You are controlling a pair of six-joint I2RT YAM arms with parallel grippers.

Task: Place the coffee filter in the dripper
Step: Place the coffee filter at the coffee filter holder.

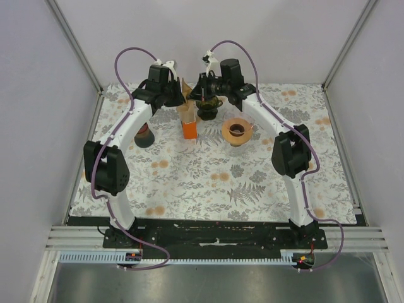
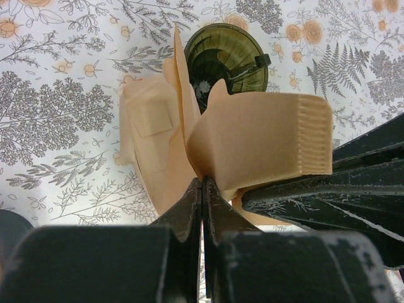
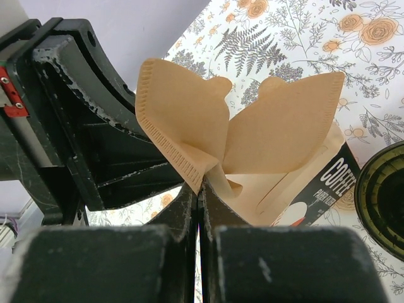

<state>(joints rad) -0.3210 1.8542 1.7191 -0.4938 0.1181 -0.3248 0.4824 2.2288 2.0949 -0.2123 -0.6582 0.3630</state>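
A tan paper coffee filter (image 2: 265,136) hangs in the air between both grippers, partly spread open. My left gripper (image 2: 203,180) is shut on its lower fold. The right gripper (image 3: 201,184) is shut on the ribbed seam of the same filter (image 3: 278,132). Just beyond and below it stands the dark green dripper (image 2: 224,57), empty, which also shows at the right edge of the right wrist view (image 3: 382,199). In the top view both grippers (image 1: 182,96) (image 1: 205,89) meet at the back of the table above the orange filter box.
An orange filter box (image 1: 189,123) with a black "COFFEE" label (image 3: 328,189) stands open just left of the dripper. A glass vessel with a brown ring (image 1: 238,130) sits to the right, and a dark mug (image 1: 144,135) to the left. The floral mat (image 1: 208,183) covers the table.
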